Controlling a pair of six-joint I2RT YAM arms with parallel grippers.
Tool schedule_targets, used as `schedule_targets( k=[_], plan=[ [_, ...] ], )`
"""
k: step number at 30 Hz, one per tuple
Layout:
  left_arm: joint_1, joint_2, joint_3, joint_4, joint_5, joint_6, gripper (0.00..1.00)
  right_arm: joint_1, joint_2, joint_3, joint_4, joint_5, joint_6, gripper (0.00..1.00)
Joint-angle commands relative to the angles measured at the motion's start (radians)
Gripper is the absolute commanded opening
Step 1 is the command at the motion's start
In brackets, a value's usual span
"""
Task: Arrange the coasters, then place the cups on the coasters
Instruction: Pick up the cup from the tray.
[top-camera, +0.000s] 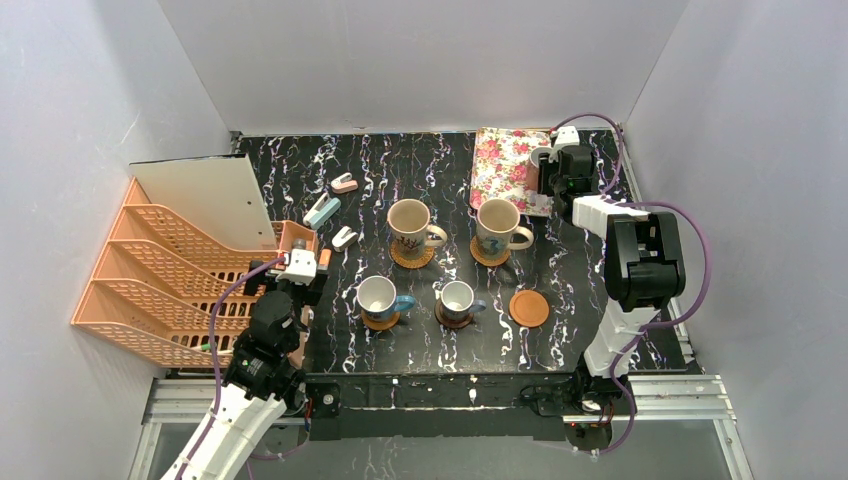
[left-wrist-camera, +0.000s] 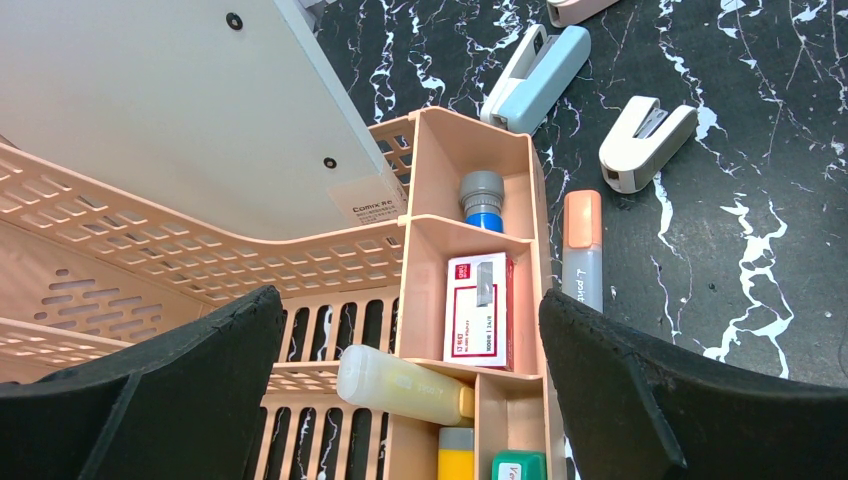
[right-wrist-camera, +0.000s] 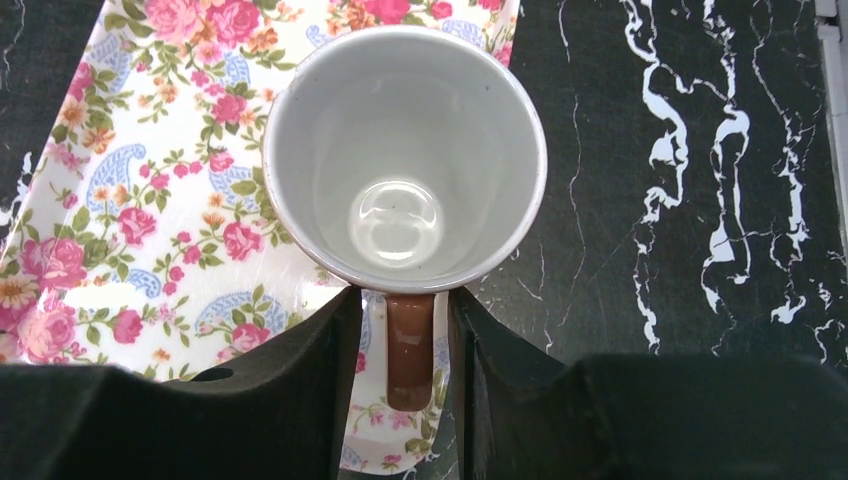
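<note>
In the right wrist view a white-inside cup (right-wrist-camera: 405, 150) stands on the edge of the floral tray (right-wrist-camera: 130, 200). Its reddish-brown handle (right-wrist-camera: 409, 345) lies between the fingers of my right gripper (right-wrist-camera: 405, 330), which is partly open and closing, with a thin gap on each side. From above, four cups sit on coasters: two large beige ones (top-camera: 410, 228) (top-camera: 497, 226) and two small ones (top-camera: 377, 296) (top-camera: 457, 297). One orange-brown coaster (top-camera: 529, 308) lies bare. My left gripper (left-wrist-camera: 410, 390) hangs open over the desk organizer (left-wrist-camera: 480, 180), holding nothing.
An orange file rack (top-camera: 150, 280) fills the left side. Staplers (top-camera: 322, 211) (top-camera: 344, 182) (top-camera: 344, 237) lie on the black marbled table. The organizer holds a staple box (left-wrist-camera: 478, 310), a yellow bottle (left-wrist-camera: 400, 385) and a blue cap. White walls enclose the table.
</note>
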Motion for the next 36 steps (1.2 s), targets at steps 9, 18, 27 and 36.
schedule_targets(
  k=[9,18,27,36],
  plan=[
    [0.005,0.003,-0.013,0.014,-0.006,-0.004,0.98,0.018,0.034,0.019,0.120,0.043,0.008,0.42],
    [0.005,0.005,-0.012,0.014,-0.006,-0.005,0.98,0.026,0.047,0.030,0.112,0.068,0.002,0.32],
    [0.005,0.005,-0.013,0.014,-0.008,-0.006,0.98,0.035,0.018,-0.015,0.190,0.098,-0.009,0.01],
    [0.005,0.003,-0.013,0.014,-0.007,-0.005,0.98,0.035,-0.114,-0.127,0.353,0.081,-0.035,0.01]
  ],
)
